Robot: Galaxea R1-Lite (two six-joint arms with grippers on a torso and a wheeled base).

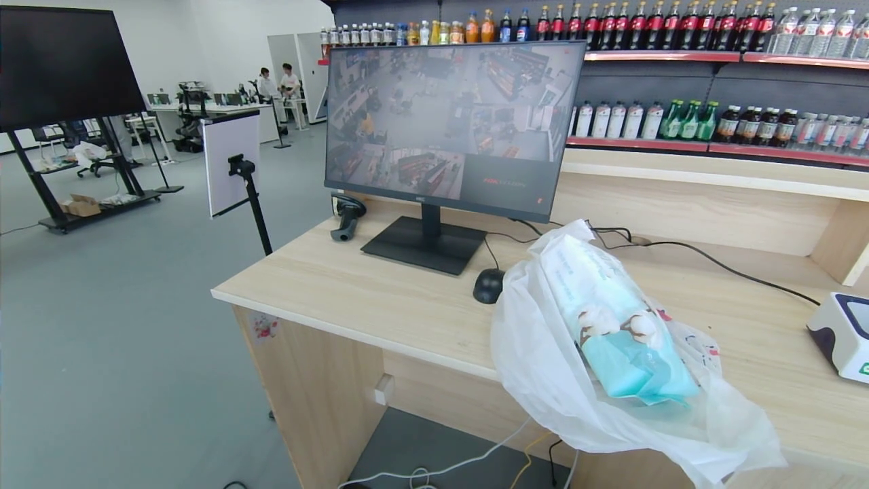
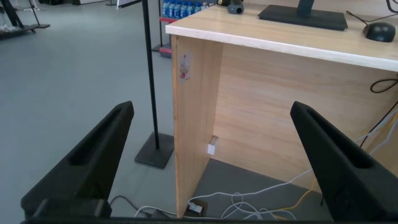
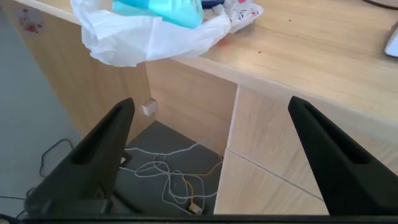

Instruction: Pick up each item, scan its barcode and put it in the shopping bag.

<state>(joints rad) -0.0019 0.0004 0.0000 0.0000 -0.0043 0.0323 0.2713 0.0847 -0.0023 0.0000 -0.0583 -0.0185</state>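
The teal soft pack (image 1: pixel 624 360) lies inside the thin white plastic shopping bag (image 1: pixel 543 367), which sags over the front edge of the light wooden counter (image 1: pixel 380 299); the left gripper (image 2: pixel 211 112) and the right gripper (image 3: pixel 211 106) hang about level with the top, both spread wide and empty. Any reach should, I think, first rise above that edge, not to drag the bag; the black mouse (image 1: pixel 489 285) and black monitor (image 1: pixel 448 122) crowd behind.
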